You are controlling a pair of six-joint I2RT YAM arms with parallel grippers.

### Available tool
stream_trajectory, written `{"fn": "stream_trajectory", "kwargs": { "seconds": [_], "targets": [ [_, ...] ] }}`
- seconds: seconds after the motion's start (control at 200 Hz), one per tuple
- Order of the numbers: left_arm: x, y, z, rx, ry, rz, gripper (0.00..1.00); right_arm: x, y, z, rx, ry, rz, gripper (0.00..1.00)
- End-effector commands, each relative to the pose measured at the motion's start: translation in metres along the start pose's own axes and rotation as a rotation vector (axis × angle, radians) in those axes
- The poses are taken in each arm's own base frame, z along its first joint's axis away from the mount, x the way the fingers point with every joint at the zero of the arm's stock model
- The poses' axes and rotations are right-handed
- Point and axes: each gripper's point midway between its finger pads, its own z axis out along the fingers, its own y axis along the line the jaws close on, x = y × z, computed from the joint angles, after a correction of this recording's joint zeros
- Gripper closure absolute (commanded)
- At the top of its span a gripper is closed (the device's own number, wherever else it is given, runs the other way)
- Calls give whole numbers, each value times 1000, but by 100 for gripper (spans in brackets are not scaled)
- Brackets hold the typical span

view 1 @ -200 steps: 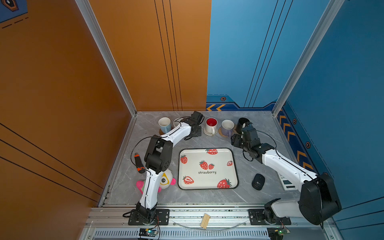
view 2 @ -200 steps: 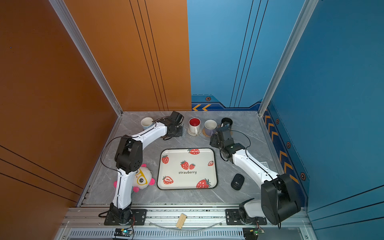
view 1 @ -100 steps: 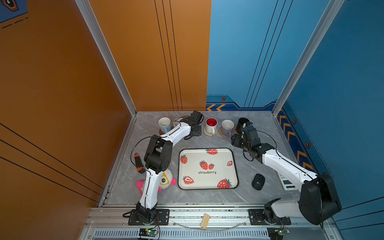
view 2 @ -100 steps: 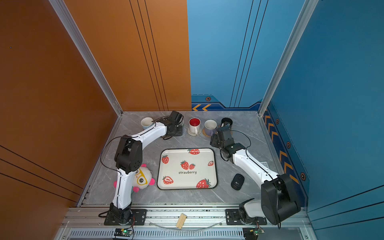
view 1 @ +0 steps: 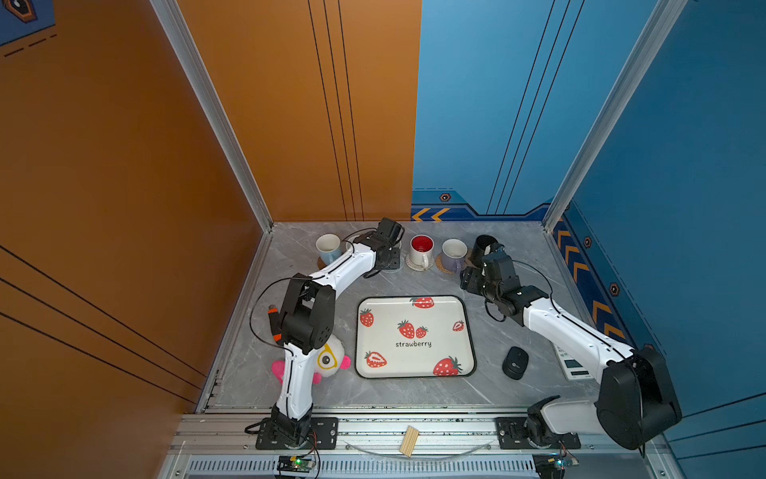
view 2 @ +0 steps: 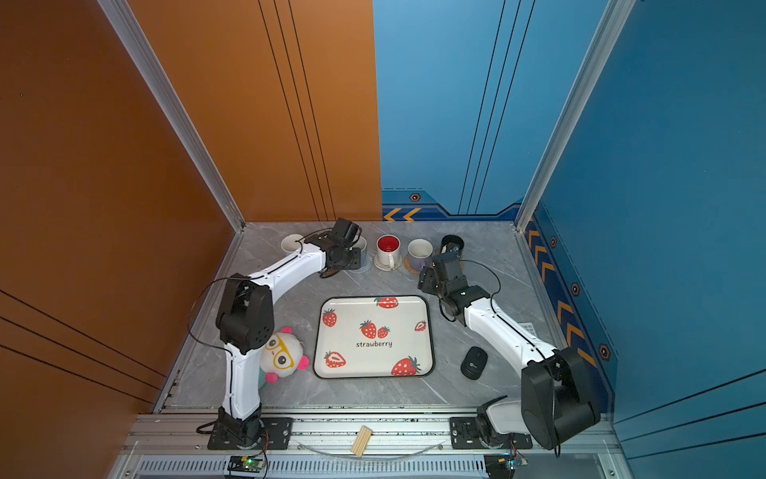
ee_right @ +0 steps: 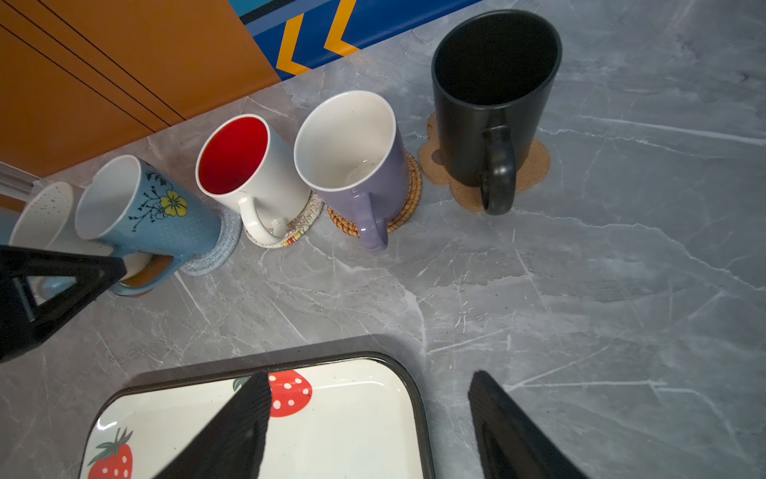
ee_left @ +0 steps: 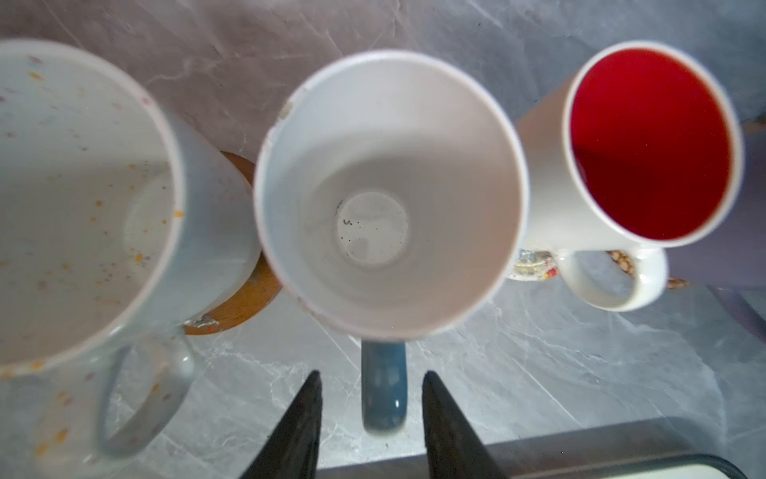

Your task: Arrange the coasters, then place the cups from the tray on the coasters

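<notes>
The glossy light blue mug [ee_left: 389,195] is standing on a grey woven round coaster [ee_right: 219,249] at the far edge of the worktop [ee_right: 580,290], its handle lying between the parted left jaws. The right jaws are gaping, empty.

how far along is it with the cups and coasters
Nearly done. Done: the tray is empty; the black cup, lavender cup and red-lined cup stand on coasters. In hand: the left gripper, jaws open, straddles the handle of the blue flowered cup, set on the grey coaster. Remaining: probably only backing away.
</notes>
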Motion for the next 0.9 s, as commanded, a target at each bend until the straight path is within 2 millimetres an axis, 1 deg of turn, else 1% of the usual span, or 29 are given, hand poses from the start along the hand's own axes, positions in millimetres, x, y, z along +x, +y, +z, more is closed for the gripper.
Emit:
{"fn": "stream_trajectory", "kwargs": {
  "seconds": [0.0,0.075,0.12,0.215,0.225,0.361,0.391,0.421,0.461,0.481,0.491,0.501,0.511,0.526,0.561,0.586,0.636,0.676,0.701,0.806,0.896],
  "targets": [
    [-14,-4,-44,36,-72,39,58,-2,-5,-15,7,-14,-21,19],
    [-16,0,-67,37,-114,56,58,-5,-12,-29,21,-36,-40,17],
    [-16,6,-83,29,-150,58,57,-10,-16,-38,25,-59,-45,16],
    [-13,21,-114,18,-233,50,50,-18,-26,-61,23,-118,-44,11],
    [-15,23,-120,18,-251,48,50,-19,-27,-63,24,-123,-43,10],
    [0,54,-161,-23,-379,46,35,-26,-48,-94,24,-198,-33,0],
    [4,60,-171,-30,-408,47,31,-27,-52,-100,29,-208,-34,0],
    [11,67,-172,-41,-417,53,26,-27,-56,-105,30,-217,-38,0],
    [16,76,-183,-48,-454,49,21,-27,-62,-111,37,-221,-48,0],
    [20,80,-185,-54,-465,52,19,-26,-64,-113,41,-220,-54,0],
    [19,81,-190,-53,-480,50,18,-26,-65,-114,42,-221,-58,0],
    [26,85,-186,-62,-472,55,16,-26,-65,-114,44,-219,-60,0],
    [29,87,-186,-66,-475,56,15,-25,-66,-116,45,-220,-64,0],
    [33,90,-186,-72,-479,60,9,-24,-68,-116,51,-218,-70,0],
    [38,97,-191,-84,-502,59,0,-22,-73,-118,66,-218,-84,0],
    [43,102,-192,-98,-513,55,2,-21,-76,-119,76,-220,-93,0],
    [51,113,-193,-126,-533,35,2,-16,-80,-118,88,-216,-117,0],
    [62,122,-191,-153,-529,22,2,-11,-80,-116,81,-204,-142,0],
    [61,125,-193,-157,-558,6,2,-6,-80,-114,75,-193,-159,0],
    [78,144,-187,-235,-581,11,2,6,-88,-105,95,-174,-202,0],
    [91,165,-181,-328,-616,-4,2,9,-96,-97,128,-187,-214,0]
  ]
}}
